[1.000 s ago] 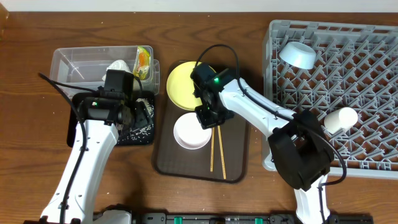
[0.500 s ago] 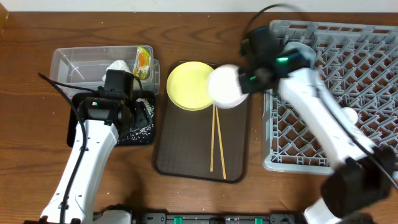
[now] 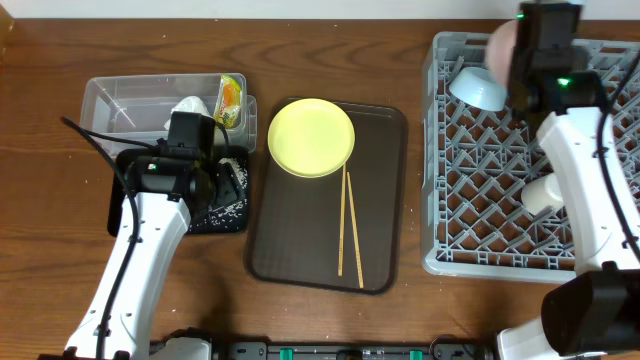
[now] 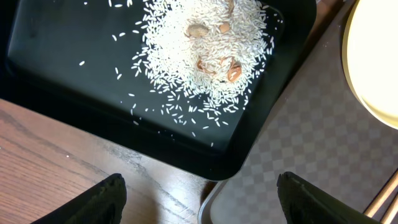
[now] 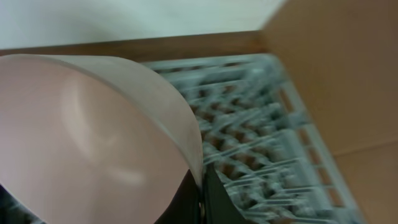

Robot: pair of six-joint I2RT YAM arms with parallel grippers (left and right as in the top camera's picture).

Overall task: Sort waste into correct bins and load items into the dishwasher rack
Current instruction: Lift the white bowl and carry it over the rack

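Grey dishwasher rack (image 3: 500,215) sits at the table's (image 3: 60,270) right, seen from overhead; my right arm (image 3: 585,170) holds the white-pinkish bowl (image 3: 500,42) over its far edge, beside the light blue bowl (image 3: 478,88); yellow plate (image 3: 311,137) and chopsticks (image 3: 350,225) lie on the brown tray (image 3: 290,240).

Left wrist: my left tool (image 4: 202,199) hangs spread, empty, over the black tray (image 4: 62,62) holding rice (image 4: 199,56).

Right wrist: my right tool (image 5: 200,202) is clenched on the bowl's rim; rack behind.

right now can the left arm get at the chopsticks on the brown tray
Probably yes: the open left gripper hangs beside the brown tray, and the chopsticks lie uncovered there.
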